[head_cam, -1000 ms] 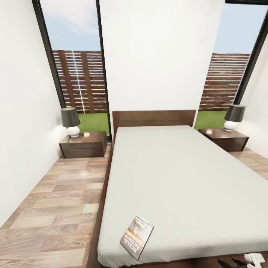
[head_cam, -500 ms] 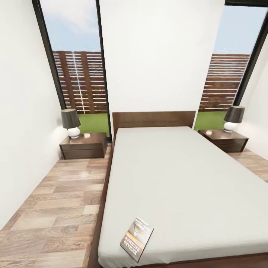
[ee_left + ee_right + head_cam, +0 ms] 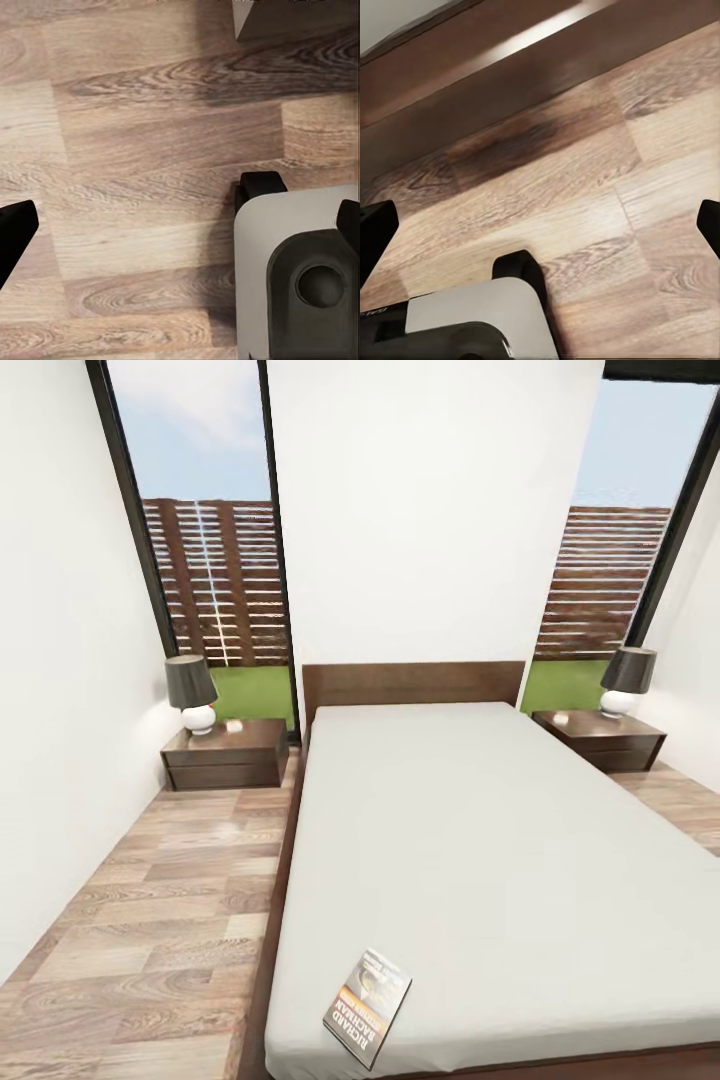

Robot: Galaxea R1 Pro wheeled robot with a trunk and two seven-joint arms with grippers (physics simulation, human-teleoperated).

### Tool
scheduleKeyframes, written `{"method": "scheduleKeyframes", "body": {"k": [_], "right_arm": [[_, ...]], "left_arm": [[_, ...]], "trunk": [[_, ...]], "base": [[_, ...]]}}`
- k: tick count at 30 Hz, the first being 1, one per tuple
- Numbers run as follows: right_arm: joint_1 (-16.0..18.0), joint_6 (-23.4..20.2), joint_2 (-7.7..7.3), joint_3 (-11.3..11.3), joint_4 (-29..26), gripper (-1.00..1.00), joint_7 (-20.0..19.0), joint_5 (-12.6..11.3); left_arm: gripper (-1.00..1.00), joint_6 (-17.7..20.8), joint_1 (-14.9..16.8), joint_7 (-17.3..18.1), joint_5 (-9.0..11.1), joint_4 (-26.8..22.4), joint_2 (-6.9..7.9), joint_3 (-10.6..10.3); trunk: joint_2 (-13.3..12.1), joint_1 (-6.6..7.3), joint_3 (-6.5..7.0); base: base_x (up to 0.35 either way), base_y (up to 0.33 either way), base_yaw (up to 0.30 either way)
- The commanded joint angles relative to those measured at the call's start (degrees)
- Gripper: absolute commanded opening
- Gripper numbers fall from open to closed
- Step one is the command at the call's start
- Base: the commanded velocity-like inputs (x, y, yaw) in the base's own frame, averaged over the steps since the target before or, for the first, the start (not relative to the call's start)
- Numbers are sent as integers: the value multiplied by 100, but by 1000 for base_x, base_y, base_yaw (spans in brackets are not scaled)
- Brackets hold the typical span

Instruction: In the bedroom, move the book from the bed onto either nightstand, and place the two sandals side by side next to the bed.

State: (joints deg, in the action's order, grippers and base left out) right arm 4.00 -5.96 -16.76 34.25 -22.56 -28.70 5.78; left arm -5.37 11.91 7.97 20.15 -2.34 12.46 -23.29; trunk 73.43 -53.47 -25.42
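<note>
Only readable text was on the book [image 3: 367,1007], lying on the bed [image 3: 500,840] near its foot-end corner on the robot's left. White capitals on the cover read "RICHARD BACHMAN" in two lines, running upside down along the cover's short near edge as the head view saw it. An orange band beside those lines carried smaller lettering, too blurred to read. The grey pictured part of the cover had some faint marks, also illegible. Nothing else in the head view bore text, numbers or signs. Both wrist views had no legible markings either; a faint smudge on the robot's body in the right wrist view was unreadable.
</note>
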Motion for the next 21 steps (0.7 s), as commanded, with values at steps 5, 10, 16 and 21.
{"method": "scheduleKeyframes", "body": {"k": [5, 10, 16, 21], "right_arm": [[5, -30, 26, 39, 21, 100, -23, 72], [5, -29, 33, 28, 28, 100, -18, 74], [5, -28, 42, 21, 32, 100, -14, 73], [5, -29, 48, 29, 40, 100, -6, 59]], "left_arm": [[100, -21, 4, 23, 59, 2, -14, -51], [100, -23, 4, 26, 59, 3, -41, -52], [100, -25, 4, 29, 62, -2, -68, -52], [100, -25, 4, 29, 64, -3, -88, -52]], "trunk": [[-199, 111, 84], [-399, 220, 174], [-640, 352, 282], [-840, 462, 372]], "base": [[0, 0, 0], [0, 0, 0], [0, 0, 0], [0, 0, 0]]}}
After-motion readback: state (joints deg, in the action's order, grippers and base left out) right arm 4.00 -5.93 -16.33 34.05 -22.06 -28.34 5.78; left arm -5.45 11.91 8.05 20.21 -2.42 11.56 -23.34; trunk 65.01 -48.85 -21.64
